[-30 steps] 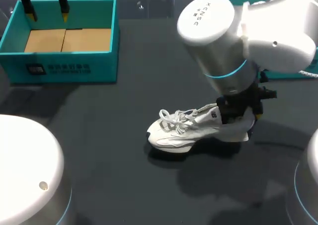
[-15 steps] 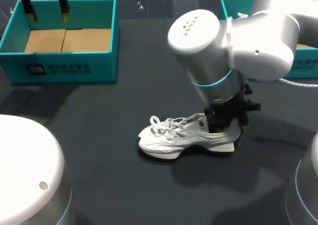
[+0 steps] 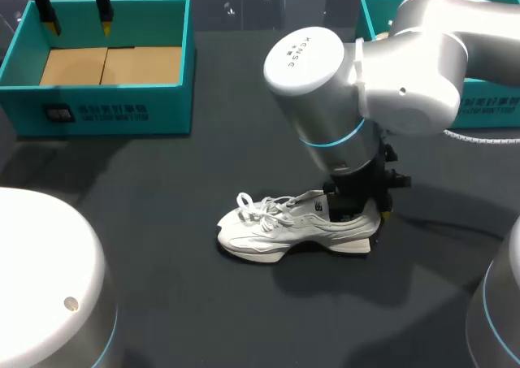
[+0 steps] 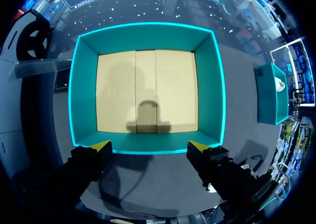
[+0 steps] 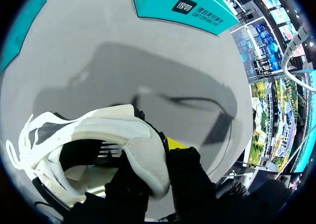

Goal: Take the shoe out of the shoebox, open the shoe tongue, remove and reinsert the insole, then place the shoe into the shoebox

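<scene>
Head view, from above the table point(image 3: 162, 222): over the last second our right arm point(image 3: 325, 75), coming in from 3 o'clock, had carried the white shoe point(image 3: 284, 228) from a raised position toward 8 o'clock and lowered it. The shoe now appeared to sit flat on its sole just off the table's centre toward 5 o'clock, with its toe pointing to 9 o'clock. The right gripper point(image 3: 366, 214) was closed on the heel. The teal shoebox point(image 3: 106, 112) stood at 10 o'clock, showing only its cardboard floor. Our left gripper point(image 3: 79, 19) hung unmoved over the box's far wall at 11 o'clock, and a second teal box point(image 3: 487, 108) sat at 2 o'clock. Left wrist view: the left gripper point(image 4: 149, 146) had its fingers spread wide and held nothing, with the shoebox point(image 4: 148, 36) straight ahead of it. Right wrist view: the right gripper point(image 5: 150, 159) pinched the shoe point(image 5: 98, 125) by the back of its heel collar, one finger inside the opening and the yellow-tipped one outside, with the table close beneath. We judged that taking the shoe out was done and the set-down nearly so. The tongue was not yet opened, and that step would likely call for letting go of the heel first.
</scene>
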You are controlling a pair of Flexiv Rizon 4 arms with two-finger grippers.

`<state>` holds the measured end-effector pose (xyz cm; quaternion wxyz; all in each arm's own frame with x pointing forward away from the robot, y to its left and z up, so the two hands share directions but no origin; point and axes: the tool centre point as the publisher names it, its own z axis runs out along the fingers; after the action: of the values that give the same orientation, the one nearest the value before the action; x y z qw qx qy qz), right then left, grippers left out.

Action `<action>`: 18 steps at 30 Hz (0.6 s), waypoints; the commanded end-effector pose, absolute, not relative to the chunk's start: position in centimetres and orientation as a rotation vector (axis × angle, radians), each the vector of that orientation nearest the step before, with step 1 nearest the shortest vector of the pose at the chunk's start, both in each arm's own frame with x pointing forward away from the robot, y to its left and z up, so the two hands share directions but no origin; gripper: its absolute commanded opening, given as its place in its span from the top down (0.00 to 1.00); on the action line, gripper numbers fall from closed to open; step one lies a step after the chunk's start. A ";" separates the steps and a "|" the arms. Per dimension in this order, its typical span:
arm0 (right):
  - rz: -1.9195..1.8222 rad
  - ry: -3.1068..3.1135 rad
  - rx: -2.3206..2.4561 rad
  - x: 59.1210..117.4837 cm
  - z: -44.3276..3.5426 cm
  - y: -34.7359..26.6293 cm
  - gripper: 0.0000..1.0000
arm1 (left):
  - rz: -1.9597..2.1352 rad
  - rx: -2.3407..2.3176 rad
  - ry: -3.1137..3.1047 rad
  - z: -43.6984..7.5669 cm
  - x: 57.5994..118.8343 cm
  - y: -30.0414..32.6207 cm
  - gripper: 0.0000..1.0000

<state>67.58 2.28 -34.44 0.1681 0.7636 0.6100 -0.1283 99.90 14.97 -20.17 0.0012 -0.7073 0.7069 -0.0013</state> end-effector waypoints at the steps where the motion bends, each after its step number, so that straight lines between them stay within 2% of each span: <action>1: -0.365 1.733 2.178 67.8 -35.2 2.6 1.00 | -0.003 -2.221 2.220 -20.1 99.9 15.0 0.00; 18: -0.340 1.851 2.154 68.7 -37.1 3.3 1.00 | -0.003 -2.221 2.220 -20.1 99.9 15.0 0.00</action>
<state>68.62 3.08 -36.80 0.1422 0.7465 0.6393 -0.1178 99.90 14.97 -20.17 0.0012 -0.7073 0.7069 -0.0013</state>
